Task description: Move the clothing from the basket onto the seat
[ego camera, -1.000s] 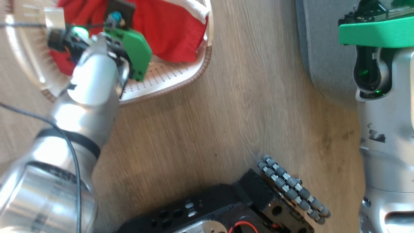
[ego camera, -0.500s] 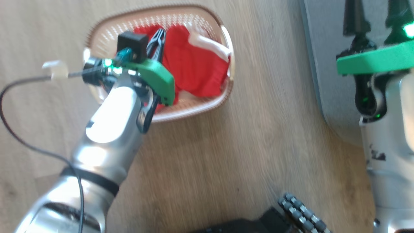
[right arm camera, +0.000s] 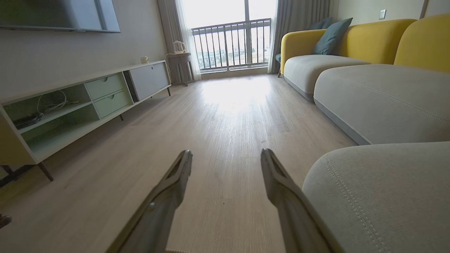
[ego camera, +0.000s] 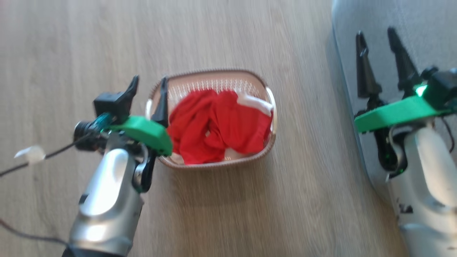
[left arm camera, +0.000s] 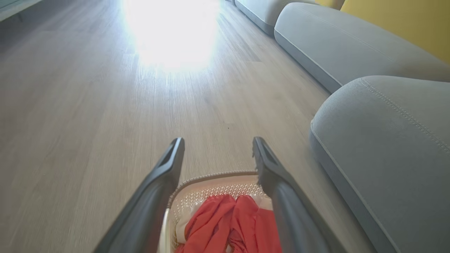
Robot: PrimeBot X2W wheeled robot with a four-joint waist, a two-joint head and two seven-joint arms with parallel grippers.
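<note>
The basket (ego camera: 214,71) stands on the wooden floor with the red, white-trimmed clothing (ego camera: 217,128) heaped inside. My left gripper (ego camera: 150,79) hangs open over the basket's left rim, nothing between its fingers. In the left wrist view the left gripper (left arm camera: 218,140) stands open above the basket (left arm camera: 218,174), with the clothing (left arm camera: 228,228) low between its fingers. My right gripper (ego camera: 375,33) is open over the grey seat (ego camera: 425,25) at the right. In the right wrist view the right gripper (right arm camera: 226,153) is open and holds nothing, beside the seat (right arm camera: 379,196).
Bare wooden floor (ego camera: 250,214) surrounds the basket. More grey sofa cushions (right arm camera: 379,95) with yellow backs (right arm camera: 351,38) line the right side of the room. A low TV cabinet (right arm camera: 70,105) runs along the left wall, and a balcony window (right arm camera: 232,38) is at the far end.
The head camera has tilted, so the whole picture shifted. My left gripper, shut at the clothing before, now stands open above the basket's rim. The clothing stays in the basket.
</note>
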